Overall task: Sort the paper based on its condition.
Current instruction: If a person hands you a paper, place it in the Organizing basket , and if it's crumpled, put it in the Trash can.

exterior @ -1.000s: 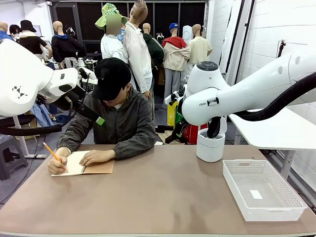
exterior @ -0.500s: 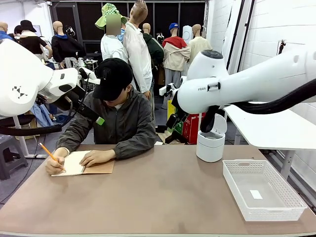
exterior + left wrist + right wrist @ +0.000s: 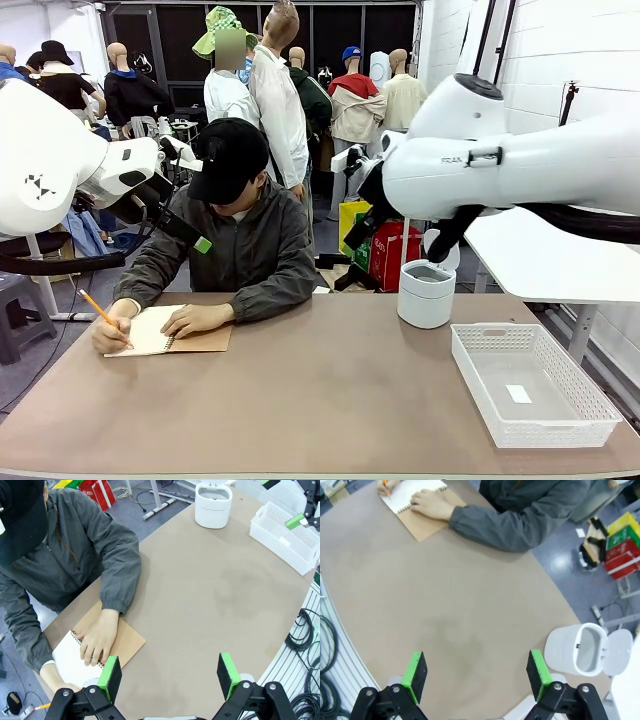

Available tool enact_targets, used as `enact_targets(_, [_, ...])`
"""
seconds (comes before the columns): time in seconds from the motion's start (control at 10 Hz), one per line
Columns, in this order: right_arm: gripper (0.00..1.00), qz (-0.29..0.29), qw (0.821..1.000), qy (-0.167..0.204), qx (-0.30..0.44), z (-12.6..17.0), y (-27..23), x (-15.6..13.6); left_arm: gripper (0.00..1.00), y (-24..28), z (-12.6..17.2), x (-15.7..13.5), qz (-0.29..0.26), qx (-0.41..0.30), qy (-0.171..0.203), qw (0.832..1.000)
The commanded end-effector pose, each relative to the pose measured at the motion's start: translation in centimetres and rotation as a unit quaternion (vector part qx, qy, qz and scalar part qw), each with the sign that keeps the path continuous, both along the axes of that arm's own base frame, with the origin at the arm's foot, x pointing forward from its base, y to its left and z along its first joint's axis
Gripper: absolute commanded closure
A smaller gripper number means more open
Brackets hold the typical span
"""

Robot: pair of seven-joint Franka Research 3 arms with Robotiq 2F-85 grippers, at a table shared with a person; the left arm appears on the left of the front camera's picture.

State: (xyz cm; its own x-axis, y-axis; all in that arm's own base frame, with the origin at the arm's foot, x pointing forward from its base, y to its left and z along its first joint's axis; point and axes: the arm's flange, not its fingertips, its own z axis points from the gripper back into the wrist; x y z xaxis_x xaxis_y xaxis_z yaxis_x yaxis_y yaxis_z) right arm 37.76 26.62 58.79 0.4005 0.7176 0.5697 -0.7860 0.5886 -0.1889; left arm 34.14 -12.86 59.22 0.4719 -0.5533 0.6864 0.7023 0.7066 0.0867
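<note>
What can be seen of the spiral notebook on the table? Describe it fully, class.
The notebook lies flat and open on the brown table, at its far edge on the robot's left, before the seated person. A brown kraft cover, a wire spiral and a plain off-white page show. One of the person's hands rests flat across it; the other hand holds an orange pencil to the page.

Right fingers (image 3: 414, 676) spread wide above the table (image 3: 445, 605); person's hand (image 3: 430, 502) on notebook (image 3: 425, 527), apparently writing

Seemingly held high: left hand (image 3: 168, 666), right hand (image 3: 475, 670), each spread wide.
</note>
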Motion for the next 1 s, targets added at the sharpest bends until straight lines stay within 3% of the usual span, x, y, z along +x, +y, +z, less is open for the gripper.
enact_targets(0.0, [0.0,0.018,0.999,-0.02,0.03,-1.12,-2.02,-1.67,0.0,0.14,0.14,0.11,-0.001,-0.001,0.003,1.0])
enact_targets(0.4, [0.0,0.032,0.998,-0.019,0.053,-1.52,-2.56,-2.24,0.0,0.14,0.14,0.11,-0.001,-0.001,0.003,1.0])
enact_targets(0.5, [0.0,0.004,1.0,-0.022,0.022,-0.56,-2.09,-2.22,0.0,0.14,0.14,0.11,-0.001,-0.001,0.003,1.0])
enact_targets(0.9, [0.0,0.004,1.0,-0.022,0.022,-0.56,-2.09,-2.22,0.0,0.14,0.14,0.11,-0.001,-0.001,0.003,1.0])
